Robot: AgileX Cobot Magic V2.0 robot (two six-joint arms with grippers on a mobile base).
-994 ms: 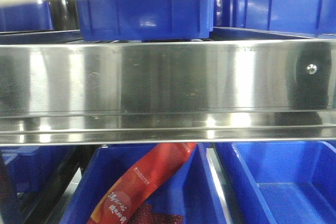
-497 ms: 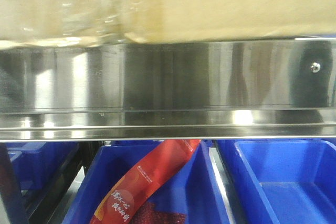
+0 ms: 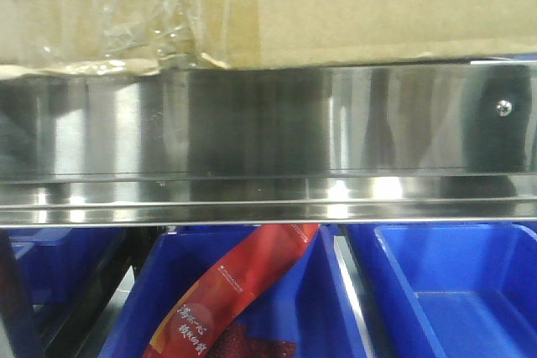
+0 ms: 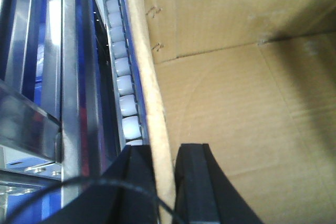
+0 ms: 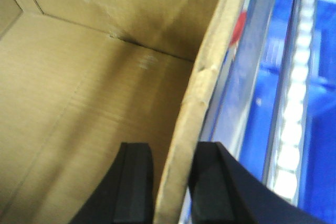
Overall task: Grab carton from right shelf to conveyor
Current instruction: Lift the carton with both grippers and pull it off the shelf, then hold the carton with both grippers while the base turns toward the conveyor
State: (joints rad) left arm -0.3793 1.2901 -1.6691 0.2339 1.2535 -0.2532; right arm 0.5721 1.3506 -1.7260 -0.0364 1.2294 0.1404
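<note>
The one carton [image 3: 336, 6] now fills the 12 o'clock part, hiding the blue bin seen there before. It sits just above the right shelf [image 3: 268, 132] rail. Two tools, the left tool [image 4: 165, 153] and the right tool [image 5: 172, 150], each pinch a carton wall. Three blue bins [image 3: 445, 291] sit at 6 o'clock.

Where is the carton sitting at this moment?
Front view: the carton fills the top of the frame, directly above the shelf's steel rail. Wrist views show the left claw and right claw each straddling one of its walls.
</note>
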